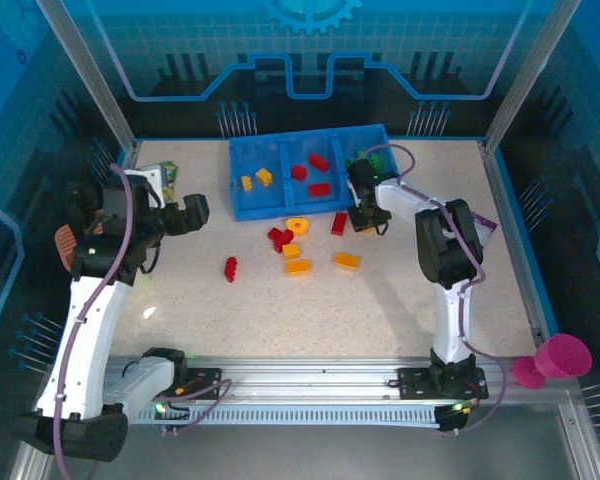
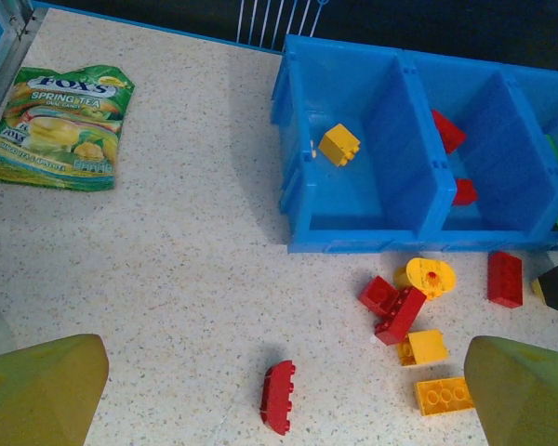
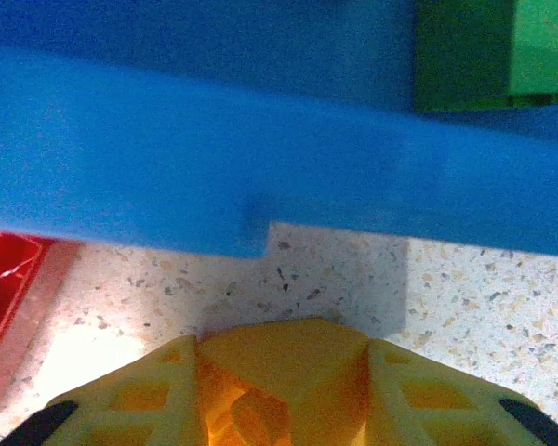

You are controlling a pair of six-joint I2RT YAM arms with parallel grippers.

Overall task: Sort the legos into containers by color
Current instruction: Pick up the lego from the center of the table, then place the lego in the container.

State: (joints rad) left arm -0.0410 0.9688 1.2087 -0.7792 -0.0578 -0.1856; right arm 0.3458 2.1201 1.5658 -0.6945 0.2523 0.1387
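Note:
The blue three-compartment tray (image 1: 260, 212) stands at the back of the table. It holds yellow legos (image 1: 264, 177) on the left, red ones (image 1: 319, 189) in the middle and green ones (image 1: 378, 158) on the right. In front of it lie loose legos: a yellow ring (image 1: 297, 225), red bricks (image 1: 279, 237), yellow bricks (image 1: 298, 266) and a curved red brick (image 1: 230, 268). My right gripper (image 1: 365, 215) is down on the table against the tray's front wall (image 3: 214, 158), closing on a yellow lego (image 3: 284, 372). My left gripper (image 1: 195, 212) hangs open above bare table, left of the tray.
A green snack packet (image 2: 60, 125) lies at the back left. A purple packet (image 1: 485, 225) shows behind the right arm. A pink cup (image 1: 560, 358) sits off the front right corner, and a salmon holder (image 1: 65, 245) is at the left edge. Metal frame posts border the table.

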